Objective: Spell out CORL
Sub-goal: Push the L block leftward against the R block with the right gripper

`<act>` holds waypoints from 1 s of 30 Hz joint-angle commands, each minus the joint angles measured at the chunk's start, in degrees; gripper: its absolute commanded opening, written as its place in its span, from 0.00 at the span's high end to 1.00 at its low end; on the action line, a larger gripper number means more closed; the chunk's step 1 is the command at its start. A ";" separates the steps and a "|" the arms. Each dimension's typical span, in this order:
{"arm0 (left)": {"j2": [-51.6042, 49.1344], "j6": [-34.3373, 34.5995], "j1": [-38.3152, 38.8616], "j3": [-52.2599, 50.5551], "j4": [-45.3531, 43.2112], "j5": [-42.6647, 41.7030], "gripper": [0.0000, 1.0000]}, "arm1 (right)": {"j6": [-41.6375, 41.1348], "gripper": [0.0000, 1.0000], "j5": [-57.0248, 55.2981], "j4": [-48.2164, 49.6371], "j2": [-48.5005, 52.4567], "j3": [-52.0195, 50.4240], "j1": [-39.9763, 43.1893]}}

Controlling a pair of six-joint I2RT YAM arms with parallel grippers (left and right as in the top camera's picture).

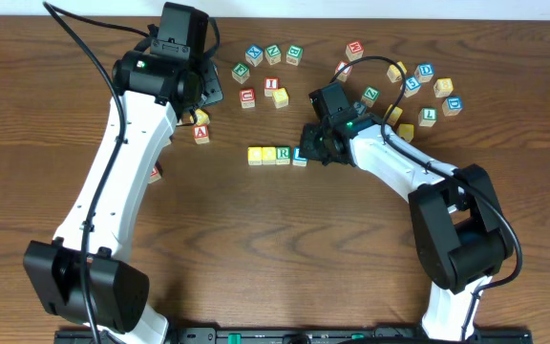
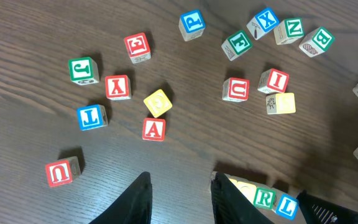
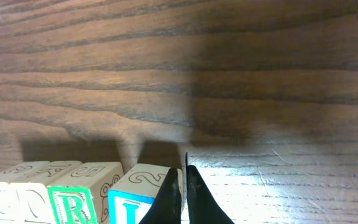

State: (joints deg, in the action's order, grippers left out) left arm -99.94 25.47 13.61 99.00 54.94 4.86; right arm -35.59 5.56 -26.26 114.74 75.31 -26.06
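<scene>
Fingertips [image 3: 169, 199] of right hand [image 3: 185, 172] closed, against L cube [image 3: 135, 186], left hand [image 2: 182, 199] part-open

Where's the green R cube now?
Overhead, mid-table: the R cube sits between a yellow cube and the L cube, with the right hand beside that.

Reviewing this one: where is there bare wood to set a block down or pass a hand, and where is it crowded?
Bare: the wide front stretch of table between both arms, below the CORL row, and the far left side. Crowded: the loose blocks behind the row, and the cluster beyond the right gripper.
</scene>
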 commanded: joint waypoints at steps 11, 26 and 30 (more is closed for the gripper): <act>-0.04 -0.15 -0.09 -0.55 0.09 0.76 0.69 | -2.10 0.99 0.13 0.59 0.72 -0.17 -0.79; -0.04 -0.17 -0.09 -0.55 0.09 0.76 0.69 | -3.15 0.98 0.79 -3.30 0.72 -0.17 -0.83; -0.04 -0.17 -0.09 -0.55 0.11 0.76 0.69 | -3.63 0.99 1.09 -3.17 1.40 -0.17 -1.01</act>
State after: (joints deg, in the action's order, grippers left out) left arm -99.94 25.47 13.61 99.00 54.96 4.86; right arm -37.76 6.17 -29.54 114.74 75.29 -26.06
